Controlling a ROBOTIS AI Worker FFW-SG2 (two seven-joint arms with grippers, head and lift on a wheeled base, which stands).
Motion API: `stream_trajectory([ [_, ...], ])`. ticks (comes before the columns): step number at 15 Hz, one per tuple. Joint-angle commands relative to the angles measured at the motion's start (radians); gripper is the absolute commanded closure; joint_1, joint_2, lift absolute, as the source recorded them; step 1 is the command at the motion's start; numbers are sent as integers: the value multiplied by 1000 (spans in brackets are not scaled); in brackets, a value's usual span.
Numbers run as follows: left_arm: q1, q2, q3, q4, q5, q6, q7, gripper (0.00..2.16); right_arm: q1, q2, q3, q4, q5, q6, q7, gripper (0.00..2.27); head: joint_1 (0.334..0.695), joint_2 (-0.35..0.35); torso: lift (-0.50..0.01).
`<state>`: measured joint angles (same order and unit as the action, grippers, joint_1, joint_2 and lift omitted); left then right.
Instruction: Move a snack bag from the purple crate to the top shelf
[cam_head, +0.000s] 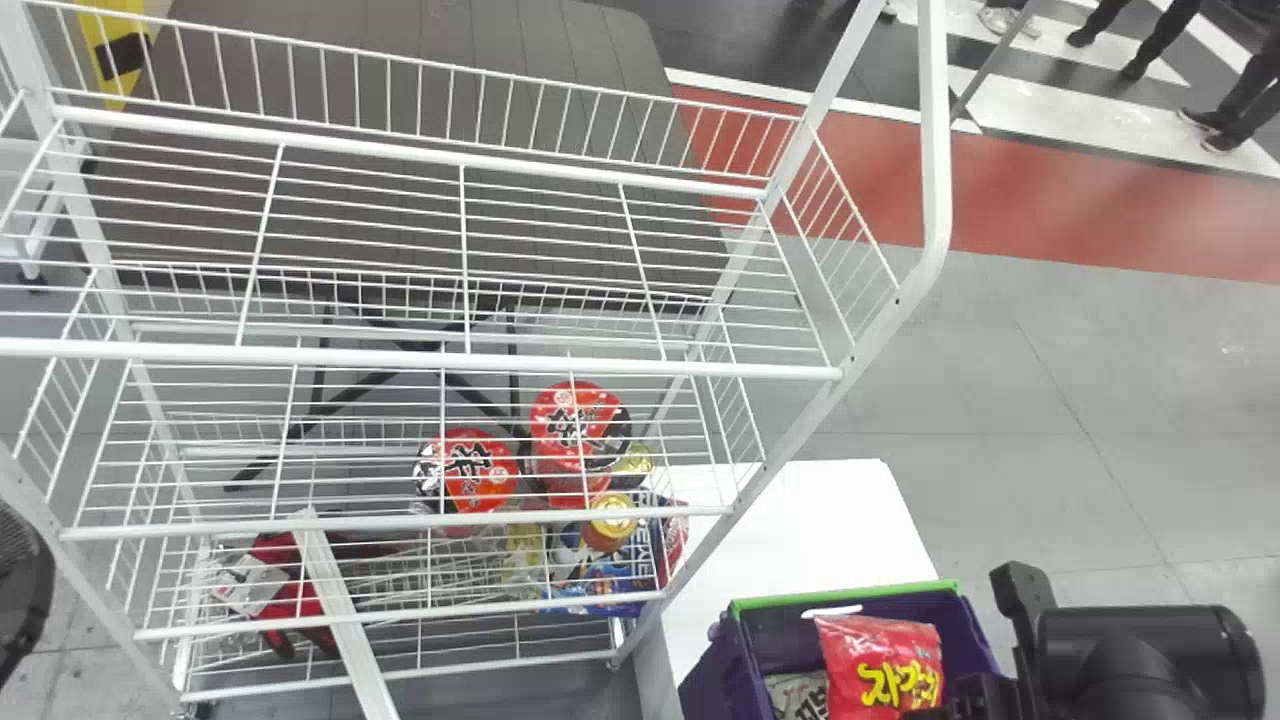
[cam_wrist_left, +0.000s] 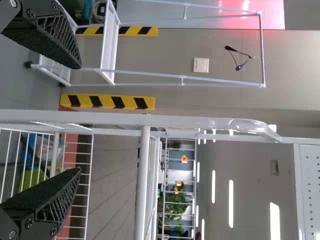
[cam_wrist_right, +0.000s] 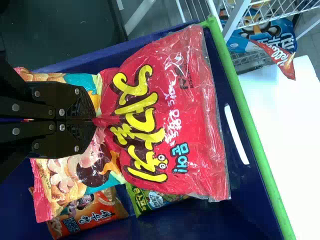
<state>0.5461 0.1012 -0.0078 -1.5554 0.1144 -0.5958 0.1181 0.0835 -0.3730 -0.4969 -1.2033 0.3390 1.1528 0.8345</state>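
At five o'clock in the head view: one purple crate (cam_head: 715, 660), green rim along its far side, standing on the white table (cam_head: 800, 530).

Item, right pincer (cam_head: 975, 697): between four and five o'clock, at the crate. Fingers brought together, narrow, clamped on the gathered edge of the red snack bag (cam_head: 862, 640).

Item, the red snack bag: plump, glossy, bold yellow characters; held at one end only, its body spread over the other goods inside the crate.

Beneath and beside it, same crate, per the right wrist view: one beige-and-teal snack packet (cam_wrist_right: 62, 182), tucked partly under the pincer; one orange snack packet (cam_wrist_right: 92, 215); one green snack packet (cam_wrist_right: 150, 198), mostly covered by the red bag.

Item, left pincer (cam_wrist_left: 79, 117): wide, fingers well apart, nothing between them; placed near a white tubular upright (cam_wrist_left: 190, 122).

Item, white wire rack: top shelf (cam_head: 420, 359) at ten o'clock, bare wires, no goods upon it. Visible through the wires, lower down: two red-lidded noodle bowls, one (cam_head: 465, 470) at eight o'clock, its companion (cam_head: 575, 425) between seven and eight.
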Motion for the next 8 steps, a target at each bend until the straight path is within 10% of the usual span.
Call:
stream_trajectory([
  [1, 0, 0, 0, 0, -1, 0, 0, 76, 1, 2, 1, -1, 0, -3, 5, 2067, 695, -350, -98],
  [8, 3, -3, -1, 0, -1, 0, 2, 76, 1, 2, 6, -1, 0, -15, 6, 2067, 695, -350, -70],
])
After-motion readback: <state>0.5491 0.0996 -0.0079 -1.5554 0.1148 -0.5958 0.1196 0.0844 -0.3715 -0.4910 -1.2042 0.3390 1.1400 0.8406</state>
